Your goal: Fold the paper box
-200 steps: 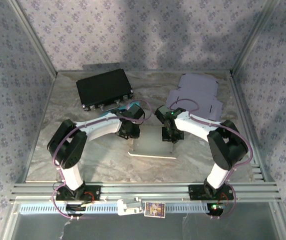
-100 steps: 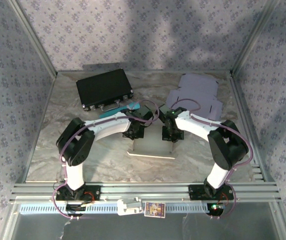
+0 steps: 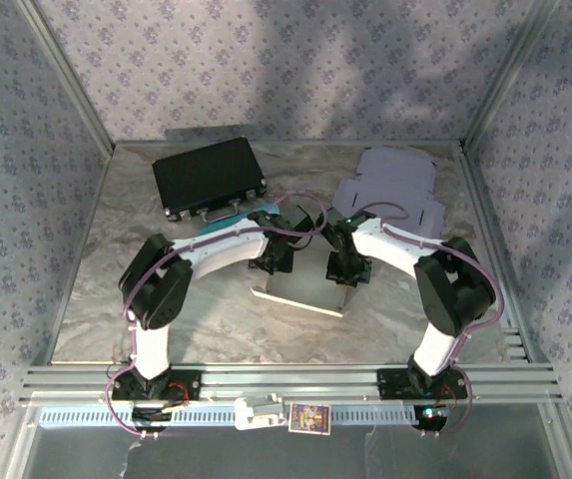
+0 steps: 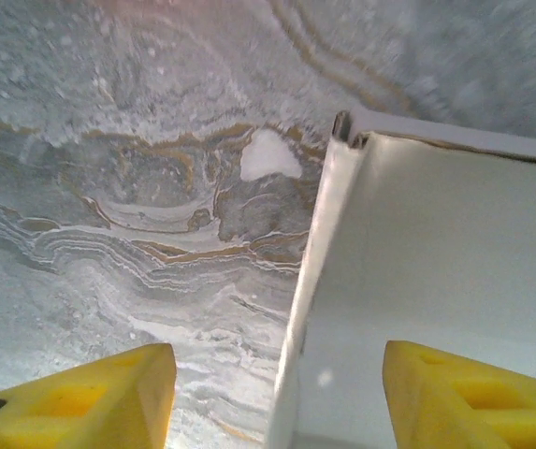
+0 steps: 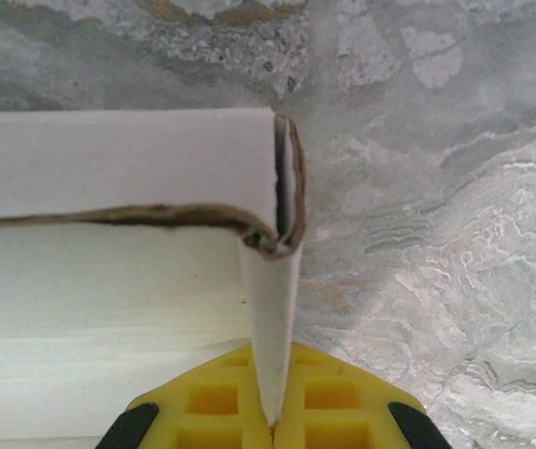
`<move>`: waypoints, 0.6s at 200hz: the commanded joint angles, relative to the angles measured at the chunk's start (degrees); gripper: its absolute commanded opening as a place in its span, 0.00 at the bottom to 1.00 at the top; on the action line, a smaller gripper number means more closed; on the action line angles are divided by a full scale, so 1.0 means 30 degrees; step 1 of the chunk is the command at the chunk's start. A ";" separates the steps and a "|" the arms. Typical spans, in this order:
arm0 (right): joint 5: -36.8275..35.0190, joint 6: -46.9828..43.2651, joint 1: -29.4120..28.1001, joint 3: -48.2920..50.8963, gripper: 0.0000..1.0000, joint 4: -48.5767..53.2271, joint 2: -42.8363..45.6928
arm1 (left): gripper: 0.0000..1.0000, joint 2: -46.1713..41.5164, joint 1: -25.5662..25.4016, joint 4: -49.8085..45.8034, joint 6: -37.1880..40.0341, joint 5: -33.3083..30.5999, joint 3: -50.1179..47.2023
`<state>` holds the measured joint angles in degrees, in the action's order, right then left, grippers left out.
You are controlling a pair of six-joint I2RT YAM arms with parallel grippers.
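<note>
Presently, the paper box (image 3: 303, 291) is found on the marbled tabletop (image 3: 166, 299), directly beneath and between the two pincers, with its walls raised.

The right pincer (image 5: 269, 412) is clamped on the box's right wall. In the right wrist view the thin white panel is seen pinched edgewise between the yellow pads (image 5: 333, 402). Just ahead of them, the corner is seen tucked into a doubled layer. This grip is judged to serve two ends: the wall is held upright, and the light box is anchored so that it cannot be pushed about.

The left pincer (image 4: 277, 398) is held apart, astride the opposite wall. One of its fingers (image 4: 90, 398) is seen over bare tabletop outside the box, the other over the white floor inside, and the wall edge runs up between them untouched. From this placement it is judged that the left wall is about to be gripped or pressed into line, so that both sides can be squared together. Care would be called for, since so thin a panel could be buckled by an off-centre squeeze.

A black case (image 3: 209, 175) is set well beyond the left pincer, and a flat lavender cardboard blank (image 3: 395, 185) well beyond the right one. Both are out of the working space.
</note>
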<state>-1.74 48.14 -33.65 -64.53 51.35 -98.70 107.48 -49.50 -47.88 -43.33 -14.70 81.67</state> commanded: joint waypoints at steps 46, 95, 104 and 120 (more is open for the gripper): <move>0.3524 0.5695 0.1904 0.0843 0.00 0.0932 0.0086 | 0.68 -0.4614 0.3463 -0.1363 -0.0540 0.0536 0.3032; 0.5653 1.3533 0.2618 0.2404 0.00 -0.0893 0.1767 | 0.60 -0.7393 0.5075 -0.1336 -0.0473 0.2879 0.0762; 0.5809 1.4801 0.2585 0.2767 0.00 -0.1487 0.2133 | 0.57 -0.7858 0.5223 -0.0839 -0.0381 0.3872 -0.0343; 0.6273 1.6684 0.2574 0.3226 0.00 -0.2391 0.2454 | 0.52 -0.8336 0.5433 0.0142 -0.0586 0.6026 -0.2217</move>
<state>13.61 83.11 -25.65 -56.80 47.88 -94.08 84.12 -33.95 -49.06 -44.93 -6.61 81.95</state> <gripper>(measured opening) 0.061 0.544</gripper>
